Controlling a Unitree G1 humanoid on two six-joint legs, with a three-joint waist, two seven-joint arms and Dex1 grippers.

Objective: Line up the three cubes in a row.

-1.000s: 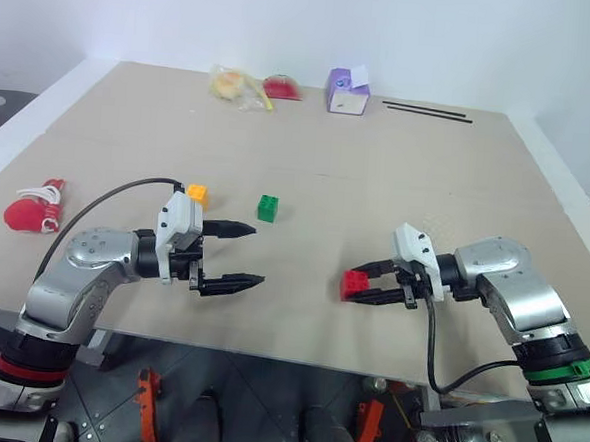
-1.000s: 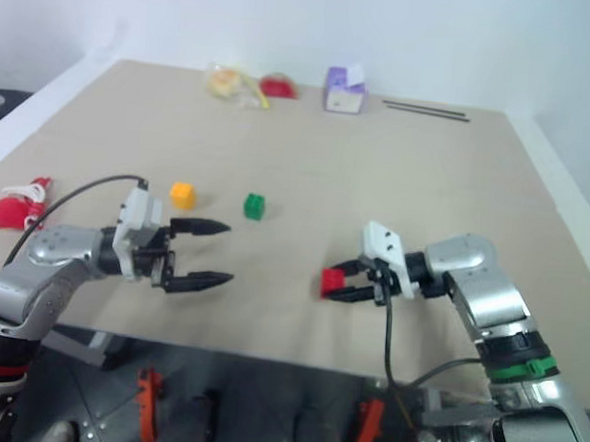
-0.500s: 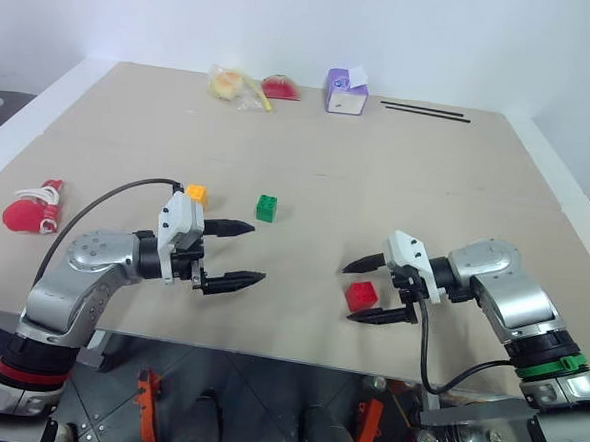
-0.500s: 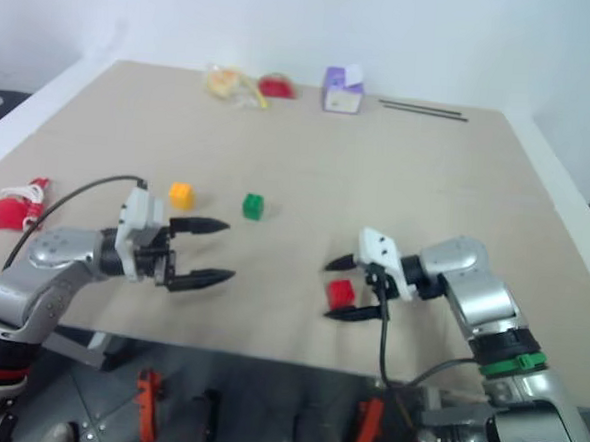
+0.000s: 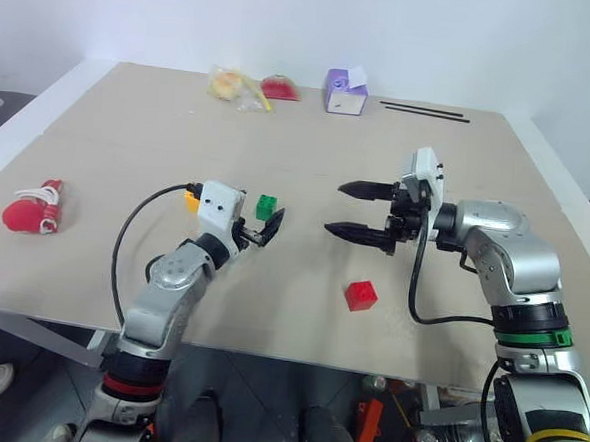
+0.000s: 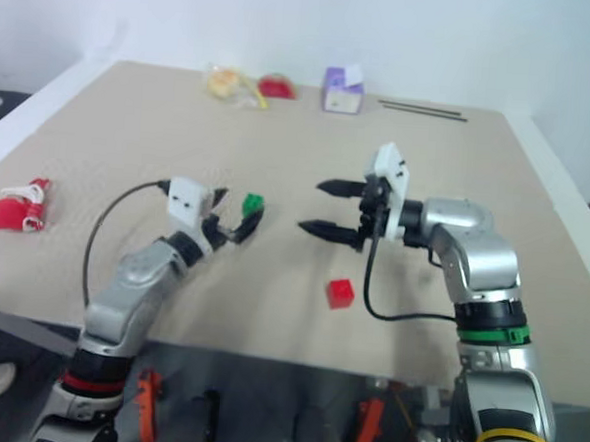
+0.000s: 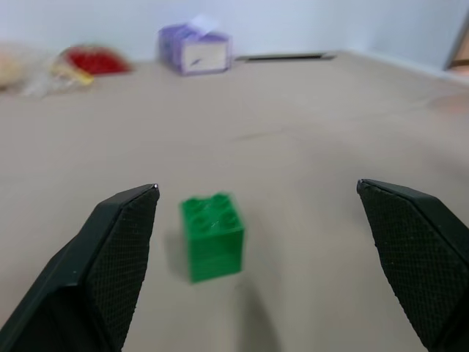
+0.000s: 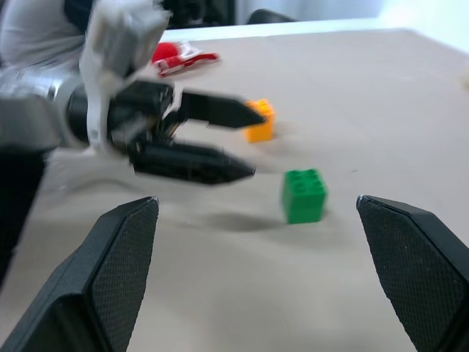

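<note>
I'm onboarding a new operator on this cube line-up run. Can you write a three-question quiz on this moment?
1. True or false: the right gripper holds the red cube.
2. Which cube lies ahead of the left gripper, between its open fingers?
A yellow-orange
B green
C red
3. Fill in: the purple-and-white box stands near the table's ___ edge.

Key: 1 false, it is open and the cube lies on the table; 2 B, the green cube; 3 far.

Three cubes: red cube (image 5: pixel 361 295), green cube (image 5: pixel 267 207), yellow-orange cube (image 8: pixel 259 121).
</note>
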